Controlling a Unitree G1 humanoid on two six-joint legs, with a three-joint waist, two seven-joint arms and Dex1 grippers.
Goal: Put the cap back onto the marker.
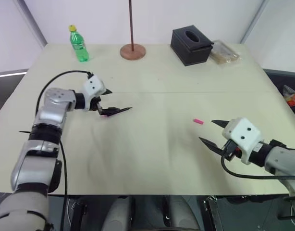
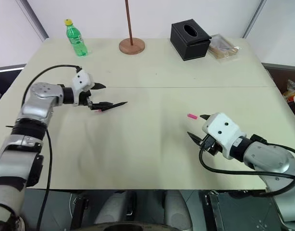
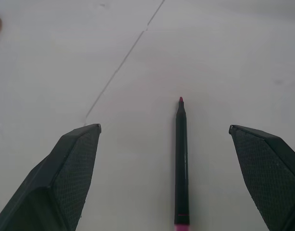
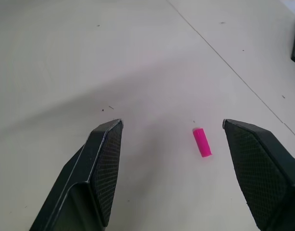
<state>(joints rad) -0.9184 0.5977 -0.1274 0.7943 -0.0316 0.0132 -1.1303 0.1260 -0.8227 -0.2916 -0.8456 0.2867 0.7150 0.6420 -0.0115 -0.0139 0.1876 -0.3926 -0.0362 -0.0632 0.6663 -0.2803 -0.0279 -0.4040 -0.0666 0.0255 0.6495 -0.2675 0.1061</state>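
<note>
Two grippers work over the table. At left, I see the left gripper with jaws spread wide, the marker lying flat on the table between its fingers, untouched. At right, the right gripper also stands open, and the cap lies on the table between its fingers, well apart from the marker.

A pale cream tabletop is crossed by a thin seam line. White wall panels with grey frame strips are seen behind it. Even, diffuse lighting is cast, and only soft shadows are produced.
</note>
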